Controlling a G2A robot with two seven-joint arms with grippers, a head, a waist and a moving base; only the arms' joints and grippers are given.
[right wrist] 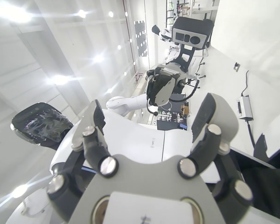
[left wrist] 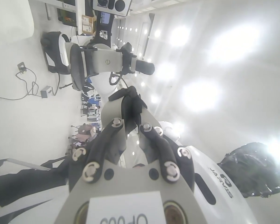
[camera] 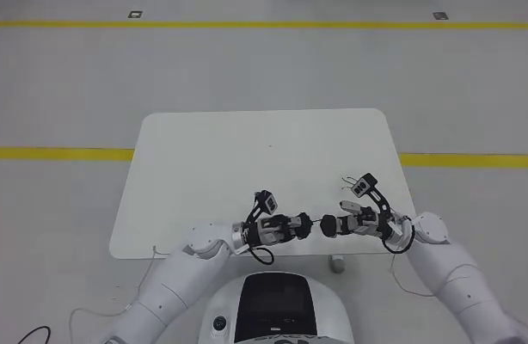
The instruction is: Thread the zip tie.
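White table [camera: 204,172] seen from above: both arms hang over its near edge, the left gripper [camera: 303,227] and right gripper [camera: 330,226] tip to tip, just apart. At the left wrist, the left gripper [left wrist: 131,101] is pressed together on the black zip tie [left wrist: 124,93] (a short end pokes past the fingertips). At the right wrist, the right gripper [right wrist: 152,104] is spread wide.
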